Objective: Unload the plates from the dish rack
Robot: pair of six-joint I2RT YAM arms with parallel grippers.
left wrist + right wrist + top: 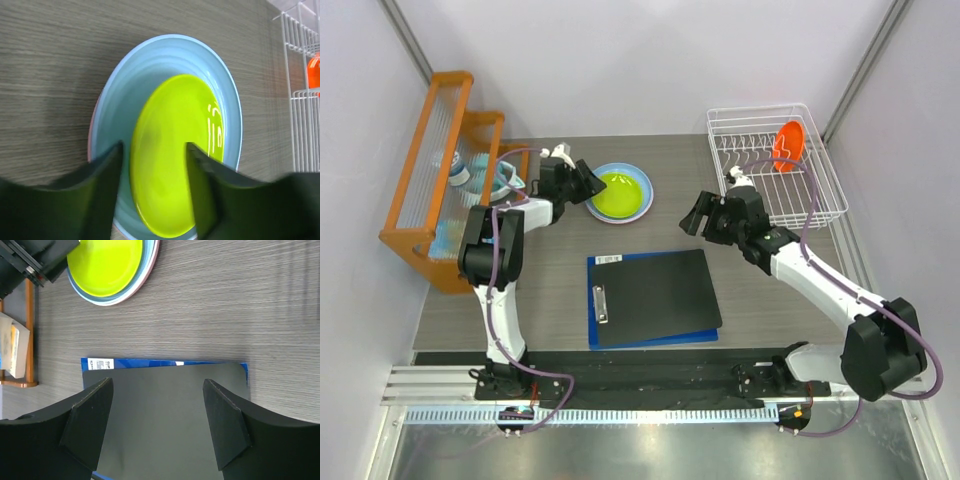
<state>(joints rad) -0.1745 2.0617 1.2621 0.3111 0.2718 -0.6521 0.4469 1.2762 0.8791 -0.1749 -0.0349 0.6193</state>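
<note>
Grey wood-grain table point(560, 235): it stood between plain white walls, with both arms bolted at its near edge.
Orange stepped shelf rack point(452, 77): one, at the far left, no part of the unloading.
Left gripper point(155, 147): its fingers stood partly apart, straddling the near rim of the stack. Nothing was lifted, so it looked to have let go.
Small round lime green plastic plate point(180, 115): one, lying flat on top, smallest uppermost so the pile sat steady.
Larger round light blue plastic plate point(165, 55): one, directly under the green.
Round pink plastic plate point(91, 125): one, at the bottom, only a sliver of rim showing.
Stack: three plates, left of centre and well apart from the rack, judged the drop-off spot.
Black clipboard point(655, 295): one, at the centre, lying on a blue board point(705, 338).
Right gripper point(157, 385): its fingers were spread wide and empty above the clipboard, between stack and rack.
White wire dish rack point(825, 185): one, in the far right corner.
Small round orange plastic plate point(788, 143): one, upright on edge between the tines, the last to unload.
Plates counted: four.
</note>
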